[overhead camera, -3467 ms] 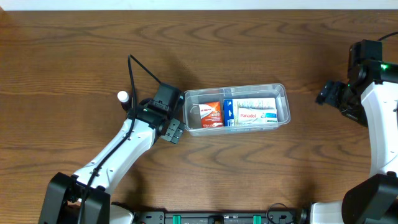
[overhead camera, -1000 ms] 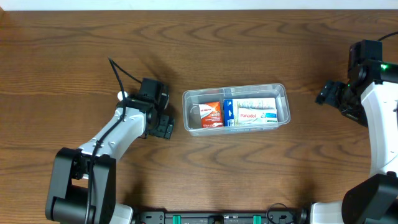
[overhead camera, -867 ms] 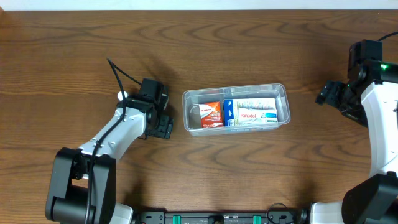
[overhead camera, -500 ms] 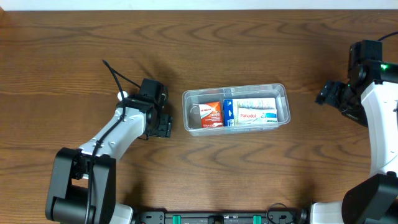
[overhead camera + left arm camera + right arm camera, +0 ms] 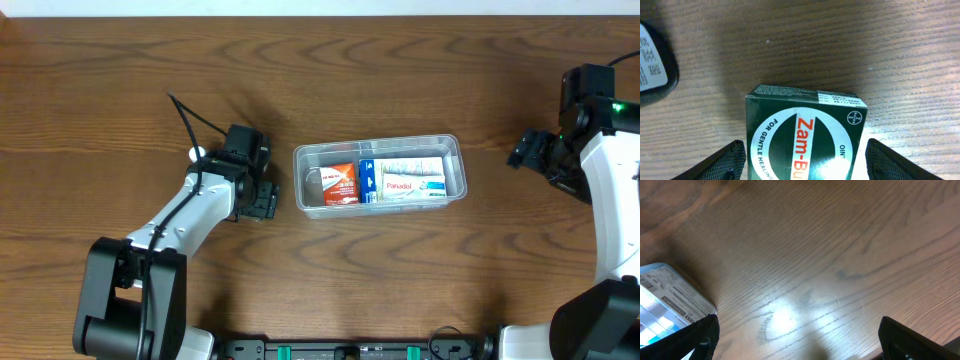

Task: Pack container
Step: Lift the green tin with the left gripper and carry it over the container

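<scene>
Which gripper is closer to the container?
Left. The left gripper, fingers against a green box, is just off the container's left end; the right gripper is farther past its right end.

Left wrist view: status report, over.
Left tool astride green box, grip unclear. Right tool open, empty. Container holds medicine packs. Nothing blocking.

White arm links (image 5: 185,218), black joints (image 5: 243,148), black left hand (image 5: 262,204), black cable (image 5: 188,112).

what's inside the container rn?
An orange box and a blue-and-white Panadol box lie side by side in the container. A greyish item at its left end is unclear; anything beneath the boxes is covered.
</scene>
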`<state>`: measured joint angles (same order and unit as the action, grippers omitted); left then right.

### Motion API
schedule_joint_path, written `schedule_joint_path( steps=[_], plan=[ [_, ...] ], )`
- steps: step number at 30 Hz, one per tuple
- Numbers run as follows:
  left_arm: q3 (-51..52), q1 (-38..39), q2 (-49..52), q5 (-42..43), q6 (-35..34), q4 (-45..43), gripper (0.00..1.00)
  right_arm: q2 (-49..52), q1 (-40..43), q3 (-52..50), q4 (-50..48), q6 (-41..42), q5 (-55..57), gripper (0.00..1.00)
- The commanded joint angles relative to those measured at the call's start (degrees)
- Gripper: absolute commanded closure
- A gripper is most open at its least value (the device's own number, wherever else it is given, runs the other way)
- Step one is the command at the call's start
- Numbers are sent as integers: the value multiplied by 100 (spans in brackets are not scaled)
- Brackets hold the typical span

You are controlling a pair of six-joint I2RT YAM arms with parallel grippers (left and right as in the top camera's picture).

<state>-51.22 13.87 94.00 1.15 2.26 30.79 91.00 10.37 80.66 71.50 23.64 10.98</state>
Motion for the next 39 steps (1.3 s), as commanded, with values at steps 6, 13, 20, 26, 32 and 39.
schedule_joint_path(
  steps=[6,13,20,26,32,39],
  plan=[
    [26,-31,52,-7,385,-11,23,-24,33,-4,2,28,37,1],
    [61,-31,184,-7,588,-83,23,-24,33,-4,2,31,37,1],
    [61,-31,479,-4,584,-177,23,-24,33,-4,2,28,37,1],
    [61,-31,584,-7,584,-179,23,-24,33,-4,2,31,37,1],
    [59,-31,581,-7,455,-179,40,-24,33,-4,2,31,37,1],
    [-68,-31,566,-7,138,-125,40,-24,33,-4,2,28,37,1]
  ],
)
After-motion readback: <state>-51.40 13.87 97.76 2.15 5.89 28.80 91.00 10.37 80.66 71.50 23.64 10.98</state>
